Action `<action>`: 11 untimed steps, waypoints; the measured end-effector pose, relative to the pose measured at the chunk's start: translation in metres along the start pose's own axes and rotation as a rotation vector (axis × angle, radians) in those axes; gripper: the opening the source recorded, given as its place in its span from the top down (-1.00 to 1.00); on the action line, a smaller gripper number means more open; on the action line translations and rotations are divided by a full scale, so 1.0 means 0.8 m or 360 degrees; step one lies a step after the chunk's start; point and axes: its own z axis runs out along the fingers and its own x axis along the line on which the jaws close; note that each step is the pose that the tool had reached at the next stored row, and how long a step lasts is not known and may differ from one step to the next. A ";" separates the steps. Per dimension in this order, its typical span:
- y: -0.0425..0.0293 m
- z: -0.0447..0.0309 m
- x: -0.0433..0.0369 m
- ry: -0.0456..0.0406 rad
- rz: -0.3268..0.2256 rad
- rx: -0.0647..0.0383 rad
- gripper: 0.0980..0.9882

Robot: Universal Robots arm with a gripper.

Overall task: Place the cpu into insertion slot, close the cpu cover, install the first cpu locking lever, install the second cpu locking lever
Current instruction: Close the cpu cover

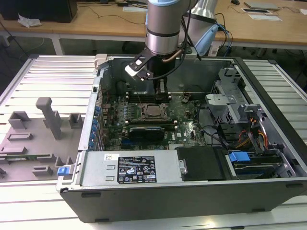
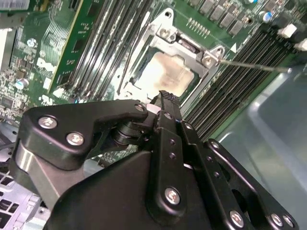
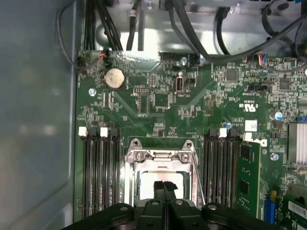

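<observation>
The cpu (image 2: 165,74) lies in the motherboard socket, its pale metal top showing through the square opening of the cpu cover (image 2: 192,48), which is folded down over it. In the first wrist view the cpu (image 3: 146,184) and cover (image 3: 160,155) sit just beyond the fingertips. My gripper (image 3: 164,187) is shut with nothing between its fingers, hovering right over the socket's near edge (image 2: 165,98). One thin locking lever (image 2: 254,65) sticks out sideways over the memory slots; another (image 2: 127,67) runs along the socket's opposite side. In the exterior view the gripper (image 1: 163,95) hangs above the socket (image 1: 154,111).
The open computer case (image 1: 268,72) surrounds the motherboard (image 3: 158,100). Memory slots (image 3: 98,172) flank the socket on both sides. A black card (image 1: 148,130) lies in front of the socket, cables (image 1: 216,134) and drive bays (image 1: 254,158) at the exterior view's right. Grey fixtures (image 1: 48,115) stand outside.
</observation>
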 end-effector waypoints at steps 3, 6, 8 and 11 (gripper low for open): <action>-0.0040 0.0022 0.000 0.0000 0.0001 0.0000 0.98; -0.0041 0.0023 0.000 0.0000 0.0001 0.0000 0.98; -0.0041 0.0024 0.000 0.0001 -0.0022 -0.0001 0.98; -0.0041 0.0024 0.000 0.0002 -0.0150 -0.0004 0.98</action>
